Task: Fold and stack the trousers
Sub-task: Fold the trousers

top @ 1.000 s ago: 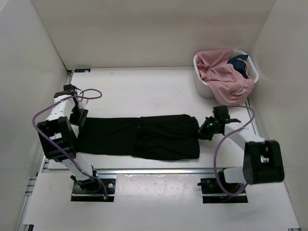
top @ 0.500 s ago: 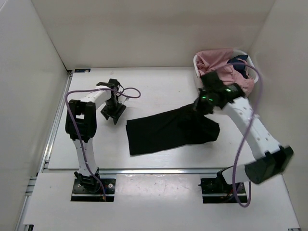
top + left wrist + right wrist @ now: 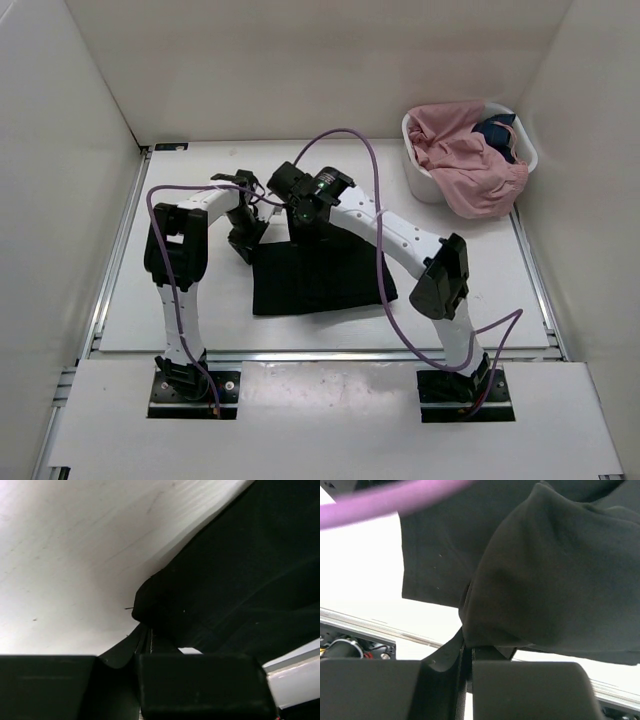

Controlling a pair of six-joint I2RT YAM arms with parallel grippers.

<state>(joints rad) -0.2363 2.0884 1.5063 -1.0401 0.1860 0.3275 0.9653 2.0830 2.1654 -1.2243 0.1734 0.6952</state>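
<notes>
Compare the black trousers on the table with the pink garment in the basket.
Colour: the trousers are plain black, the pink garment is pale pink. Pose: the trousers lie folded, mostly flat, on the table; the pink garment sits crumpled in the white basket, spilling over its rim. Handling: the left claw and right claw are both shut on the trousers; no claw touches the pink garment. Both are soft cloth.

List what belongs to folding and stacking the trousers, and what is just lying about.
Belongs to the job:
- trousers, folded over on the table
- left gripper, shut on the trousers
- right gripper, shut on the trousers

Just lying about:
- white basket, far right corner
- pink garment, heaped in the basket
- dark blue cloth, also in the basket
</notes>
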